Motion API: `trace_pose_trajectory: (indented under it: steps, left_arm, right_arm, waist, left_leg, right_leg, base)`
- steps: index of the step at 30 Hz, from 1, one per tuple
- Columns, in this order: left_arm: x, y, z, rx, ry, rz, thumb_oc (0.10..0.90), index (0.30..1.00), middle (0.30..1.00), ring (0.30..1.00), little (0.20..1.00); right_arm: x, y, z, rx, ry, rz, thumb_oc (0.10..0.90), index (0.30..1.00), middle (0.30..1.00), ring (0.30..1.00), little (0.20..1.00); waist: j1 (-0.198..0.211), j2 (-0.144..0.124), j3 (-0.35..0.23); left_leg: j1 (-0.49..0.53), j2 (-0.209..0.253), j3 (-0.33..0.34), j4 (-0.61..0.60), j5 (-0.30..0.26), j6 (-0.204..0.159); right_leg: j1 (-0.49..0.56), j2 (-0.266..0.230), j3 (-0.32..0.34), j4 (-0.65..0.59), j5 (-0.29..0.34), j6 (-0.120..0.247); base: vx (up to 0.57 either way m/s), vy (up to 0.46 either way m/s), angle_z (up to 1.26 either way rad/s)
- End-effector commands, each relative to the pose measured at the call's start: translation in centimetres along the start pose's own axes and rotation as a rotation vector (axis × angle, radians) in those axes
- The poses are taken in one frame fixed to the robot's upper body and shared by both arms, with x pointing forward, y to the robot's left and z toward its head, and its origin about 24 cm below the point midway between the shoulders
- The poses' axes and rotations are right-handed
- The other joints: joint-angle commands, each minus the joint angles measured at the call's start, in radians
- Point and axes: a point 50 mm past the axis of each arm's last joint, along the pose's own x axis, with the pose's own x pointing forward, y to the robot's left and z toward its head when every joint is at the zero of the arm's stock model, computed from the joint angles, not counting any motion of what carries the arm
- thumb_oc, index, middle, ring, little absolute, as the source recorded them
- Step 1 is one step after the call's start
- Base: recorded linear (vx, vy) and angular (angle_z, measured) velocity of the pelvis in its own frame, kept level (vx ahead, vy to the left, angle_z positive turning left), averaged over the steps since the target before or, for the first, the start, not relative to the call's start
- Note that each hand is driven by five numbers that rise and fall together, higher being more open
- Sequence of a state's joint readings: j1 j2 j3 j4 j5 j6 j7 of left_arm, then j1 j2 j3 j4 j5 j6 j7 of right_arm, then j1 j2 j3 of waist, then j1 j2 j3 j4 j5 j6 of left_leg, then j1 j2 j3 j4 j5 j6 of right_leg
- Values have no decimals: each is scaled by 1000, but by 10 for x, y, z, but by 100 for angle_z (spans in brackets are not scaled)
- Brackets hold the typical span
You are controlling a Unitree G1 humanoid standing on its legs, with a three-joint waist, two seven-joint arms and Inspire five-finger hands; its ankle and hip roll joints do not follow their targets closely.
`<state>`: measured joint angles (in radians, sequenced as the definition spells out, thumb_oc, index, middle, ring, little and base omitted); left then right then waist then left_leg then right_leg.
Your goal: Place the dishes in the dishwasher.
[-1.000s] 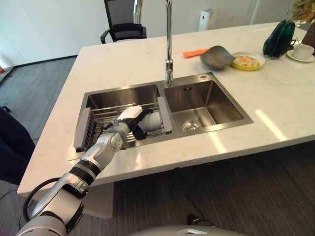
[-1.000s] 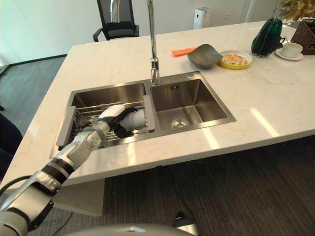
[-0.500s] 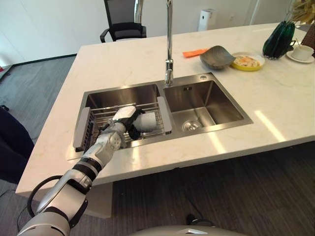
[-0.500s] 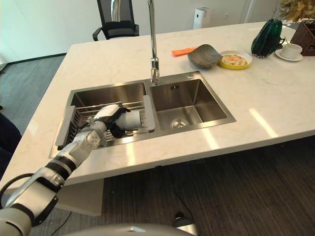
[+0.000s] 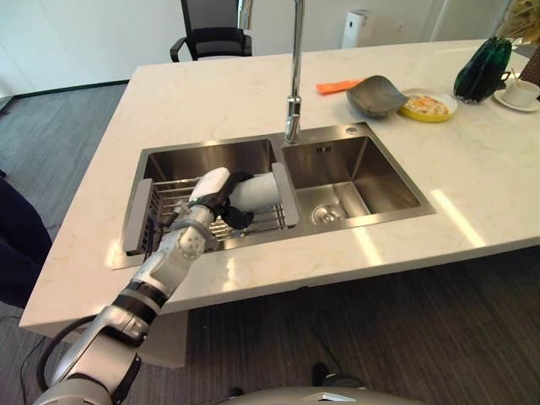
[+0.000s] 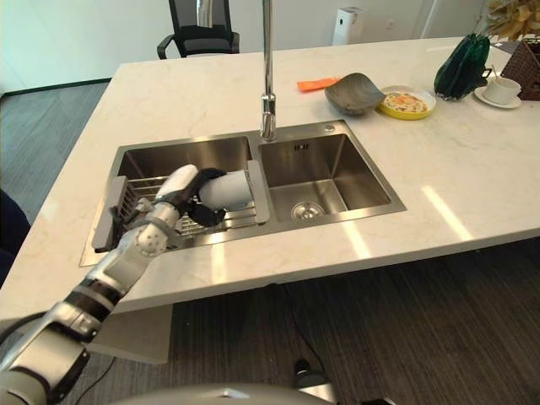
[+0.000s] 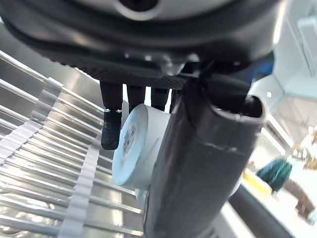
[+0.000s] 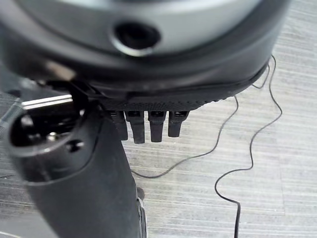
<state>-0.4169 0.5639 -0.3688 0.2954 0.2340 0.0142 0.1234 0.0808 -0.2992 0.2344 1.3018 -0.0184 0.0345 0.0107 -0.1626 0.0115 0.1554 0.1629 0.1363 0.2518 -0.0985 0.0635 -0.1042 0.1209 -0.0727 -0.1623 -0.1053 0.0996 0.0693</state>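
Left robot hand: the left robot hand (image 5: pixel 218 196) reached over the left basin of the sink (image 5: pixel 354 132), its fingers (image 7: pixel 111 130) and black thumb curled round a white cup (image 5: pixel 254 190).
White cup: it lay on its side in that grasp, just above the wire rack (image 5: pixel 173 198); in the left wrist view its round white base (image 7: pixel 132 147) faced the camera with the rack's bars behind it. Whether it touched the rack could not be told.
Wire rack: a metal rack with grey end pieces spanned the left basin, its right end piece beside the divider between the two basins.
Right basin: it was steel, with a round drain (image 5: pixel 327 216) at its bottom.
Tap: a tall chrome tap (image 5: pixel 293 93) rose from the back edge of the sink, at the divider.
Right robot hand: the right robot hand (image 8: pixel 148 124) showed in its own wrist view above a grey carpeted floor (image 8: pixel 277 163), its fingers (image 8: pixel 155 128) straight and relaxed, grasping nothing.
Table: a pale marble table (image 5: pixel 202 101) carried the sink.
Far side of the table: a grey bowl (image 5: pixel 376 94) stood tilted, with an orange cloth (image 5: pixel 336 86) just beside it and a yellow plate (image 5: pixel 428 105) on its other side; farther right were a dark green vase (image 5: pixel 477 69) and a white cup on a saucer (image 5: pixel 520 92).
Beyond the table: a black office chair (image 5: pixel 213 34) stood at the far end.
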Motion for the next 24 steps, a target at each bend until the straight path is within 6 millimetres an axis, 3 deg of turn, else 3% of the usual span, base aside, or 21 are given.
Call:
trace_pose_trajectory:
  steps: [1, 2, 7, 8, 10, 11, 15, 18, 24]
  left_arm:
    - [10, 81, 72, -393, -360, 454, 400, 300, 300, 300, 300]
    - [-6, 89, 76, -618, -425, 546, 400, 300, 300, 300, 300]
    - [-29, 97, 73, -690, -469, 623, 400, 300, 300, 300, 300]
    - [-42, 96, 63, -713, -447, 661, 400, 300, 300, 300, 300]
    - [-48, 93, 57, -727, -424, 673, 400, 300, 300, 300, 300]
    - [-61, 89, 43, -746, -375, 720, 400, 300, 300, 300, 300]
    - [-85, 75, 19, -754, -252, 797, 400, 300, 300, 300, 300]
    - [-94, 67, 5, -748, -171, 811, 400, 300, 300, 300, 300]
    - [-98, 73, 3, -679, -173, 854, 400, 300, 300, 300, 300]
  right_arm:
    - [0, -10, 1, -2, 22, -65, 800, 900, 900, 900, 900]
    - [0, -11, -1, 13, 26, -83, 800, 900, 900, 900, 900]
    - [0, -7, -4, 19, 32, -88, 800, 900, 900, 900, 900]
    - [0, 0, -5, 21, 37, -79, 800, 900, 900, 900, 900]
    - [0, 3, -5, 25, 37, -76, 800, 900, 900, 900, 900]
    - [0, 6, -6, 45, 36, -77, 800, 900, 900, 900, 900]
    - [0, 12, -2, 61, 15, -90, 800, 900, 900, 900, 900]
    - [0, 12, -1, 58, 1, -106, 800, 900, 900, 900, 900]
    - [0, 9, -2, 63, -5, -140, 800, 900, 900, 900, 900]
  waist:
    - [18, -16, -5]
    - [28, -22, -8]
    - [45, -25, -7]
    - [56, -27, -7]
    - [60, -27, -9]
    - [72, -28, -7]
    - [93, -31, -7]
    - [104, -31, -5]
    - [115, -31, -7]
  left_leg:
    - [10, -16, -28, 11, -95, -10]
    - [4, -13, -33, 11, -94, -9]
    - [-1, -11, -36, 11, -93, -9]
    - [-2, -11, -37, 11, -94, -10]
    - [-2, -11, -37, 11, -94, -10]
    - [-3, -11, -39, 11, -94, -9]
    - [-4, -14, -43, 11, -96, -8]
    - [-5, -15, -46, 11, -96, -7]
    - [-16, -17, -58, 11, -92, -6]
  right_leg:
    - [37, -73, -80, 18, -118, 90]
    - [34, -73, -82, 18, -118, 89]
    - [31, -73, -79, 18, -119, 89]
    - [31, -73, -79, 18, -120, 88]
    - [32, -74, -81, 18, -120, 88]
    - [32, -75, -82, 18, -121, 86]
    - [35, -75, -84, 18, -125, 84]
    - [38, -76, -91, 18, -125, 83]
    - [40, -76, -103, 18, -127, 82]
  base:
    - [0, 0, 0]
    - [0, 0, 0]
    - [3, 3, 3]
    - [0, 0, 0]
    - [0, 0, 0]
    - [0, 0, 0]
    - [0, 0, 0]
    - [1, 3, 3]
    - [2, -8, 8]
